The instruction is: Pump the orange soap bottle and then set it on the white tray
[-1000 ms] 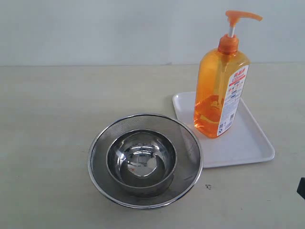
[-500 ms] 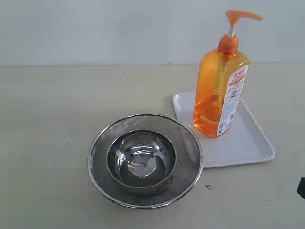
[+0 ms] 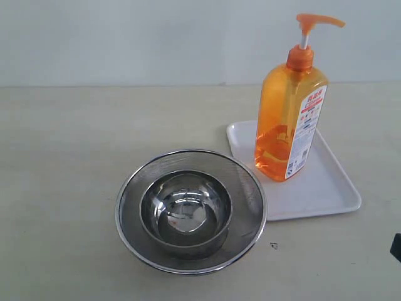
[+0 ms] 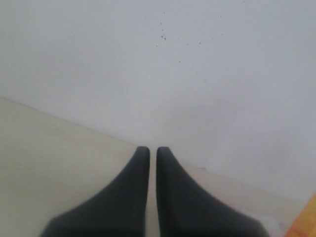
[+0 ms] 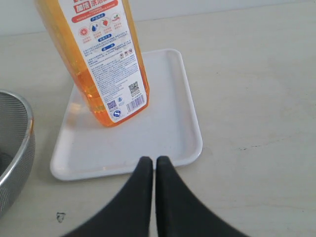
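Tabletop (image 3: 62, 157): pale beige, matte, faint streaks and scuffs. Two items sit directly on it. Steel mesh strainer (image 3: 250, 188): round, front-centre in ext view, upright, rim up. White tray (image 3: 335, 188): rect w/ rounded corners + low raised rim, lies flat, right of the strainer and a bit further back, slightly skewed vs the table's far edge. In ext view the strainer rim overlaps the tray's near-left corner. Rt wrist view shows a narrow strip of table btwn them, so just beside, not touching. Small dark speck (image 3: 274, 245) on the surface, near the strainer, just in front of the tray's near edge.
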